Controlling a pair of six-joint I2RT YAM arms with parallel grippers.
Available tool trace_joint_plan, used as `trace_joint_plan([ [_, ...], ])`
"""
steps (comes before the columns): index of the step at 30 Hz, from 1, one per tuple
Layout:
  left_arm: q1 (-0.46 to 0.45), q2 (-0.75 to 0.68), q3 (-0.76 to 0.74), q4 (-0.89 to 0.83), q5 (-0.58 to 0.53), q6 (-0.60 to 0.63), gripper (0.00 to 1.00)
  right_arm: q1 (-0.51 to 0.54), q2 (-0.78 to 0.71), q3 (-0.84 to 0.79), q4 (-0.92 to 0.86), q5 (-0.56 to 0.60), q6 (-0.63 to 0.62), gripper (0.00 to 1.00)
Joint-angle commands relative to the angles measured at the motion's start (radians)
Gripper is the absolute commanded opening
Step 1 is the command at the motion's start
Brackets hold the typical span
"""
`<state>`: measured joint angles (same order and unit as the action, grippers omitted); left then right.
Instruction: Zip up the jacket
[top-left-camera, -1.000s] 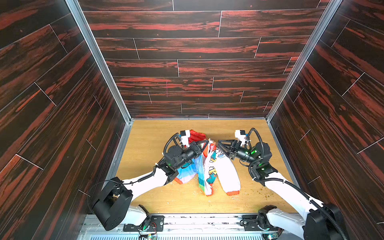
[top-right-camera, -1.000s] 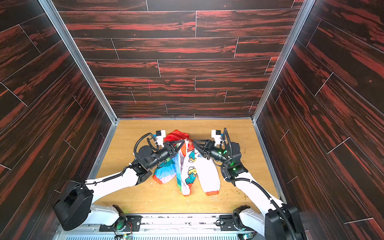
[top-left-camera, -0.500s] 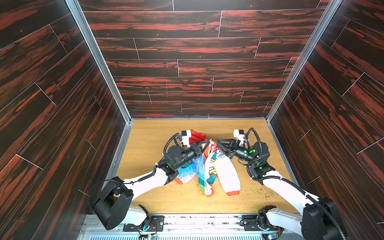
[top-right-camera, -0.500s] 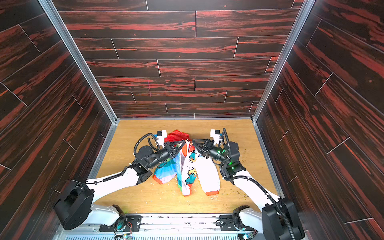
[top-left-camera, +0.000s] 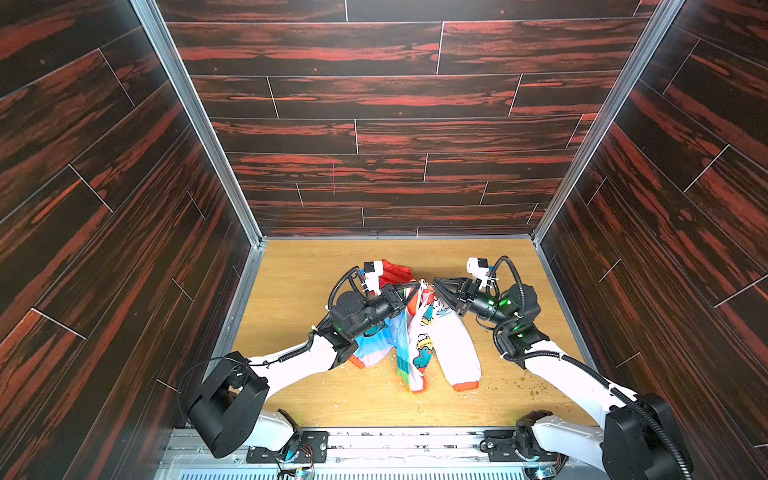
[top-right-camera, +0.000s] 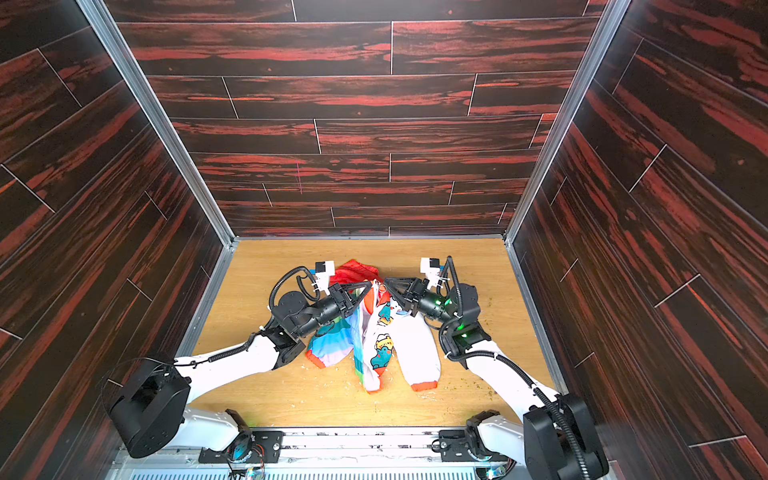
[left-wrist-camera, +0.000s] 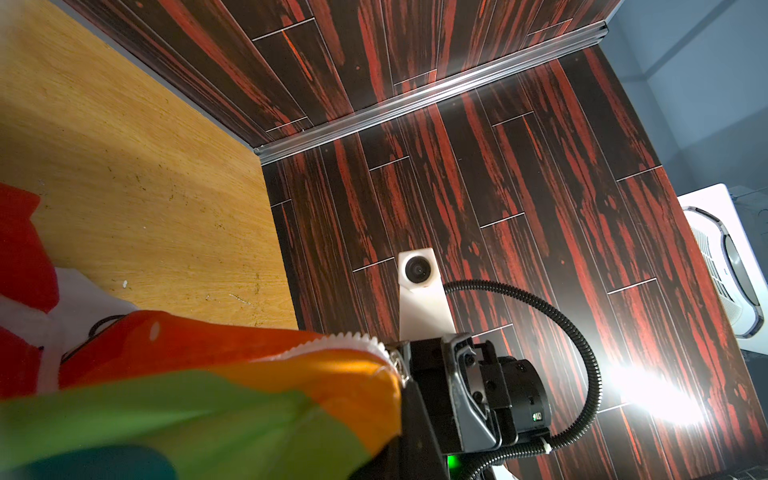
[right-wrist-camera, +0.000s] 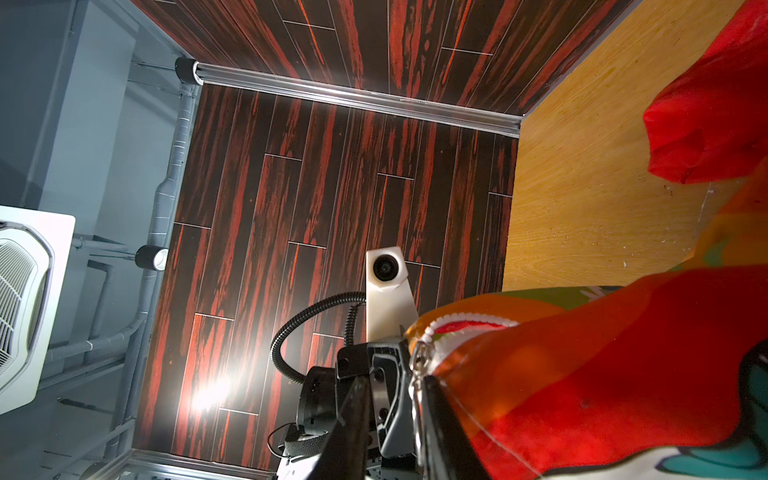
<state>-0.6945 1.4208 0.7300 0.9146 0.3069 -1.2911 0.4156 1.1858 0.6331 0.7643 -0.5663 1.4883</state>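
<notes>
left gripper (top-left-camera: 417, 285) clamped on the jacket (top-left-camera: 420, 348) by its collar, right gripper (top-left-camera: 432, 287) barely parted round the zipper pull (right-wrist-camera: 417, 365): looks like it must pinch, then draw.

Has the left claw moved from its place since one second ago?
No. The left claw stays gripping the jacket, equally far from the back wall.

You won't find any text, label, brand or number here that can be read. The printing on the jacket (top-left-camera: 419, 336) is too small in both top views to make out as letters, and too blurred in the wrist views.
</notes>
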Motion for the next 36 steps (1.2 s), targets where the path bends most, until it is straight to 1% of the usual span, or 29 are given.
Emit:
trace_joint_plan([
  [1,0.002,0.000,0.013,0.056,0.006,-0.005,0.00,0.009,-0.002,0.002,0.020,-0.009,0.013,0.24],
  [4,0.002,-0.002,0.008,0.051,0.001,-0.001,0.00,0.018,-0.004,0.002,0.010,-0.011,0.009,0.23],
  [12,0.002,-0.007,0.005,0.050,-0.003,0.001,0.00,0.035,0.010,-0.008,-0.026,-0.013,0.000,0.17],
  [17,0.004,-0.010,0.002,0.050,-0.003,0.002,0.00,0.037,0.010,-0.007,-0.032,-0.012,-0.003,0.16],
  [24,0.003,-0.010,0.000,0.050,-0.002,0.000,0.00,0.037,0.016,-0.015,-0.053,-0.009,-0.006,0.10],
  [29,0.003,-0.014,-0.003,0.045,-0.002,0.004,0.00,0.037,0.021,-0.010,-0.061,-0.014,-0.008,0.03],
  [31,0.002,-0.018,-0.005,0.034,0.001,0.007,0.00,0.037,0.021,0.000,-0.076,-0.017,-0.016,0.00],
  [33,0.004,-0.027,-0.007,0.010,0.010,0.015,0.00,0.037,0.021,0.017,-0.103,-0.026,-0.035,0.00],
  [36,0.003,-0.062,-0.022,-0.069,0.018,0.041,0.00,0.037,0.021,0.060,-0.189,-0.048,-0.079,0.00],
])
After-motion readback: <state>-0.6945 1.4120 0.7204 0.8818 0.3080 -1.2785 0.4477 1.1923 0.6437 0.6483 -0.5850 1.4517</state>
